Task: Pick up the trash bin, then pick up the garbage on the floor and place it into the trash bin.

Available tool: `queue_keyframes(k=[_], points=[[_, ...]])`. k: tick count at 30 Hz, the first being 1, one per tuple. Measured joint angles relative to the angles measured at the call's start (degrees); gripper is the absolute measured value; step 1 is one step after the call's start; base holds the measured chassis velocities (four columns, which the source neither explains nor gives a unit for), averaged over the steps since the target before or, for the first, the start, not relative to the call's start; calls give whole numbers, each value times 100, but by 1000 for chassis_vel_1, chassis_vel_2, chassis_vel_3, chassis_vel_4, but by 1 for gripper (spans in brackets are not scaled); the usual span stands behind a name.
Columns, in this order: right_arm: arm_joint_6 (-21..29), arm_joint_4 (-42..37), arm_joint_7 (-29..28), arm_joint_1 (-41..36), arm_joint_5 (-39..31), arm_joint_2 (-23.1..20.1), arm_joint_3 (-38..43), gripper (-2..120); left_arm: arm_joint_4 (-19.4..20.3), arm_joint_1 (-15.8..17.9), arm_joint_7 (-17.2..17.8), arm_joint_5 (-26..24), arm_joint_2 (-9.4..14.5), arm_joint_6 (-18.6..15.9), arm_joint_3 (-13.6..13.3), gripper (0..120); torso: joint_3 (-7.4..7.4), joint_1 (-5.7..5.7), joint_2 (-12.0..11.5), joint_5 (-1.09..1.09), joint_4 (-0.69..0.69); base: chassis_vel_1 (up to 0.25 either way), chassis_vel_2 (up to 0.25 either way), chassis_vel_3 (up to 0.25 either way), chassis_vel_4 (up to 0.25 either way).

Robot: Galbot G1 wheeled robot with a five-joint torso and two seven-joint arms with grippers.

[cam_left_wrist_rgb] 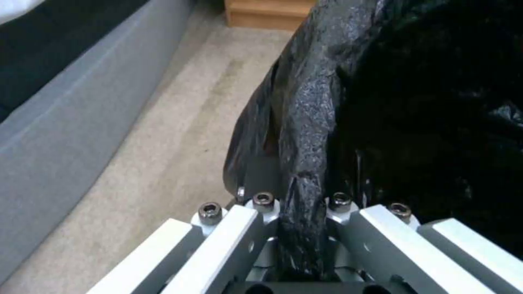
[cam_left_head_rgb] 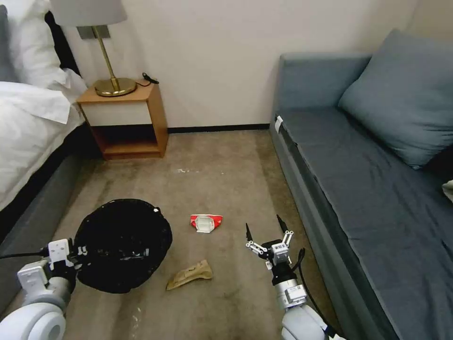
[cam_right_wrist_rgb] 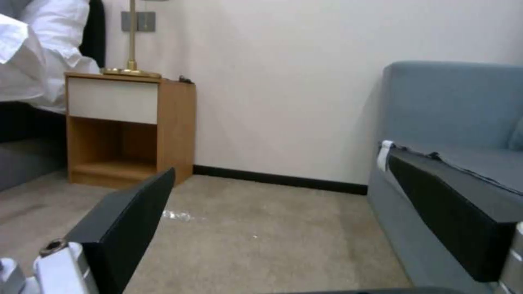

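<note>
The trash bin [cam_left_head_rgb: 123, 243] sits low over the carpet [cam_left_head_rgb: 222, 165] beside the grey bed frame [cam_left_head_rgb: 33, 222], its black bag liner crinkled over the rim, and the left gripper [cam_left_head_rgb: 78, 252] is clenched on the rim's edge nearest the bed; in the left wrist view a fold of the black liner [cam_left_wrist_rgb: 305, 163] is pinched between the closed jaws, with the bin's dark inside to one side and bare carpet and the bed frame to the other. Just beside the trash bin, toward the sofa, lies a red-and-white crushed packet [cam_left_head_rgb: 205, 223], and nearer the robot than that, close to the bin's wall, lies a crumpled tan paper [cam_left_head_rgb: 189, 274]; both are flat on the carpet and touch nothing else. Beyond those two pieces, farther from the trash bin and near the blue-grey sofa [cam_left_head_rgb: 368, 189], the right gripper [cam_left_head_rgb: 266, 231] hovers with its dark fingers spread apart and nothing between them; the right wrist view looks out between the two open fingers [cam_right_wrist_rgb: 125, 220] across the carpet toward the wall. Well past the trash bin, against that wall, stands a wooden nightstand [cam_left_head_rgb: 130, 120] carrying a brass lamp [cam_left_head_rgb: 111, 71], with the white bedding [cam_left_head_rgb: 33, 113] next to it. A blue-grey cushion [cam_left_head_rgb: 401, 94] leans on the sofa's back.
</note>
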State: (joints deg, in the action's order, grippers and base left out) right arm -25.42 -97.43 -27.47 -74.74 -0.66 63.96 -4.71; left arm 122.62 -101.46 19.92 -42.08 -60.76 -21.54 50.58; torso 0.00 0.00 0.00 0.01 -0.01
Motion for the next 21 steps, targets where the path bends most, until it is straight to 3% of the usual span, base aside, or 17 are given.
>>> queue_keyframes(k=[13,15,17,19,21], points=[[-1,8,297,463,-99,-160,-192,100,74,-32,0,22,-86,36,35,3,0,0,0,-1,1,-8,9,6,-6],[45,8,563,572,-209,-207,-228,100,85,-41,0,24,-99,47,39,3,0,0,0,-2,2,0,0,0,0],[83,109,1381,862,-553,-344,-332,100,101,-46,0,27,-113,69,41,3,0,0,0,-1,1,0,0,0,0],[110,132,1499,921,-605,-371,-364,100,106,-46,0,28,-115,72,44,3,0,0,0,-2,1,0,0,0,0],[561,280,2161,1417,-854,-583,-666,100,125,-40,2,17,-113,73,68,3,0,0,0,0,1,0,0,0,0]])
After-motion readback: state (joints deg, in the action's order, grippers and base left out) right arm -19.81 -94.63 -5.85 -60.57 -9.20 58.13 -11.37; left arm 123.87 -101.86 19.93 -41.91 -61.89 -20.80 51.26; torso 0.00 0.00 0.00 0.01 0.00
